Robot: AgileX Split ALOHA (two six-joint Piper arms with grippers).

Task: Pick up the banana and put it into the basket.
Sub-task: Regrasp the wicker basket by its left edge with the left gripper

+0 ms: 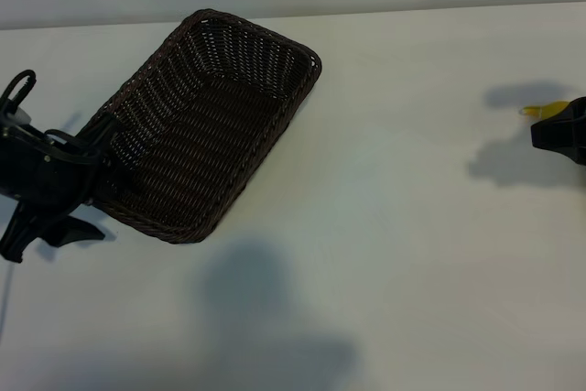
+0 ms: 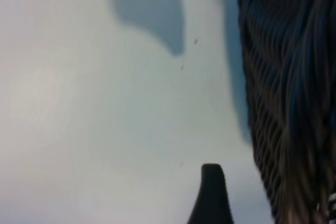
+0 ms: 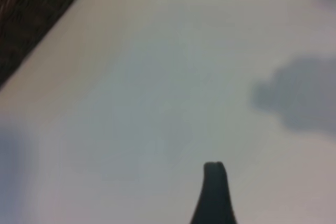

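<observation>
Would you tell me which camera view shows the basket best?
The exterior view: the whole basket shows, with rim and empty inside. The left wrist view shows only its blurred woven wall close up; the right wrist view catches one dark corner.

Left gripper (image 1: pixel 57 217) angled downward, fingers spread; right gripper (image 1: pixel 560 132) likewise.

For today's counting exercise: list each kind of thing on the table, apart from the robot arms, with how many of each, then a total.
Basket: 1
Banana, only its yellow tip showing beside the right arm: 1
Total: 2
</observation>
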